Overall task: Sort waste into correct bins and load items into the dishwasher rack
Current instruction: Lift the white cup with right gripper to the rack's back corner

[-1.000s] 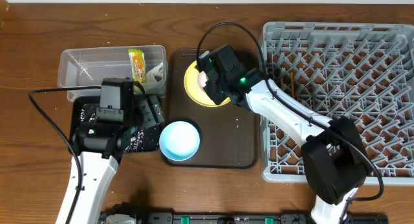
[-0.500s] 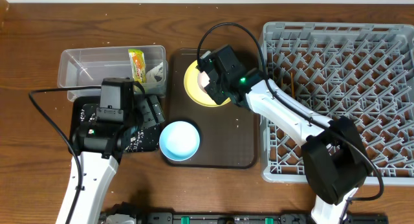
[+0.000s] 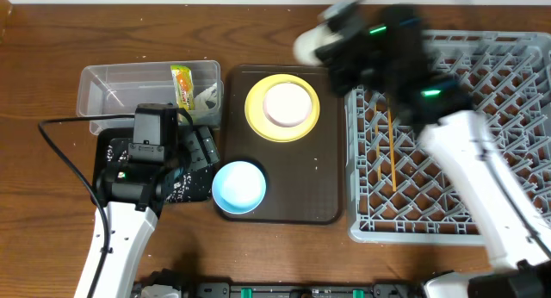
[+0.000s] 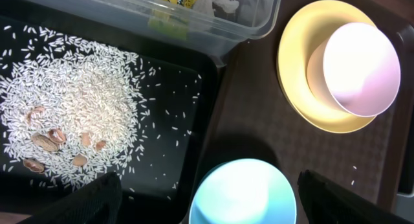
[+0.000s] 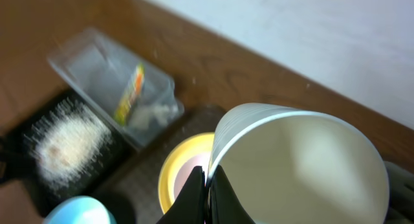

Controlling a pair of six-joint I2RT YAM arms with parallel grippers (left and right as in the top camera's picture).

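Right wrist: white cup (image 5: 304,166) is being pinched by its thin rim in the right gripper (image 5: 208,185); slippage is being risked short of the dishwasher rack (image 3: 516,74).

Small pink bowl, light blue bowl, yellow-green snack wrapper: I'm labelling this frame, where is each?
Small pink bowl (image 4: 360,68), left wrist view, its inside.
Light blue bowl (image 3: 238,186), overhead view, centre of basin.
Yellow-green snack wrapper (image 3: 182,85), overhead view, its middle.

A brown wooden table (image 3: 52,40) carries, left to right, a clear plastic tub (image 3: 112,87) with a black tray (image 4: 194,107) just beside it, a dark brown serving tray (image 3: 301,186), and a grey dishwasher rack (image 3: 516,74).
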